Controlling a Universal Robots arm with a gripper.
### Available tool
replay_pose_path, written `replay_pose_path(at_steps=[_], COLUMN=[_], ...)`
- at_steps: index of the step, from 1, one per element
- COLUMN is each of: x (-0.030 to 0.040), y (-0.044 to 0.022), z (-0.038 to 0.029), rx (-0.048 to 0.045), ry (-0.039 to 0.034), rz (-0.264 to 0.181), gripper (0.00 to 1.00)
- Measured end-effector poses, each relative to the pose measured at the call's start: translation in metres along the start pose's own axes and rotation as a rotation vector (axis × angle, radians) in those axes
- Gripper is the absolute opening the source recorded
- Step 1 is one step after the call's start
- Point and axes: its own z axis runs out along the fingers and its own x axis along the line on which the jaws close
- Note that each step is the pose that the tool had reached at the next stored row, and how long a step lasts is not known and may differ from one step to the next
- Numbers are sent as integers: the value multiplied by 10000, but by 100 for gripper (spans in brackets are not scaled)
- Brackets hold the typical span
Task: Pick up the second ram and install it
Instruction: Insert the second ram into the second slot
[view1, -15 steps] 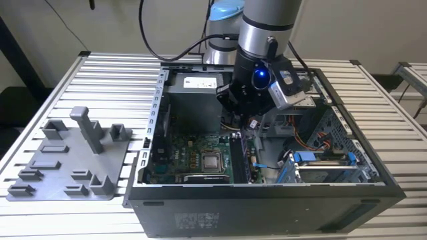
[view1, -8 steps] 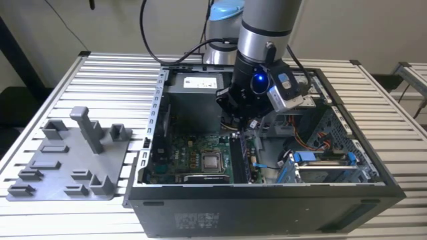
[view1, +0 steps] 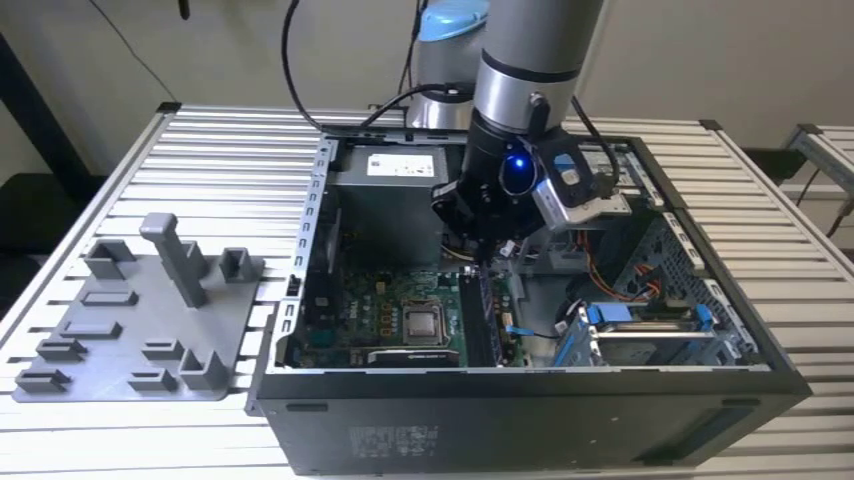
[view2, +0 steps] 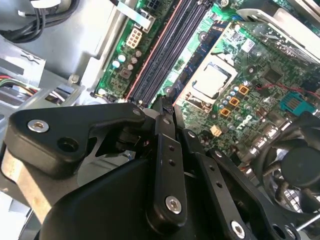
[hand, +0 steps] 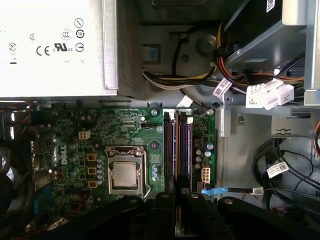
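My gripper (view1: 501, 255) hangs inside the open computer case (view1: 287, 300), above the memory slots (hand: 177, 145) beside the processor (hand: 123, 172). In the second wrist view the black fingers (view2: 165, 145) run together to a point at the gripper (view2: 163, 106), shut on the ram, over one end of the long slots (view2: 165, 50). The ram sticks out from between them. In the exterior view the ram (view1: 474, 320), a thin dark stick, stands on edge in the slot row below the gripper, right of the processor (view1: 424, 322).
A grey fixture plate (view1: 134, 330) with upright blocks lies on the slatted table at the exterior view's left. Inside the case are the power supply (hand: 55, 45), cable bundles (hand: 200, 80), blue drive latches (view1: 607, 313) and a fan (view2: 295, 170).
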Motion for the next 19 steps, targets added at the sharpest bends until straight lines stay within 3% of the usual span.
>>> replay_pose_path(at_steps=[12, 19], x=[35, 39], y=[-2, -56], z=[218, 347], rx=[1, 0], ry=[-2, -2], rz=[0, 6], gripper=[14, 14])
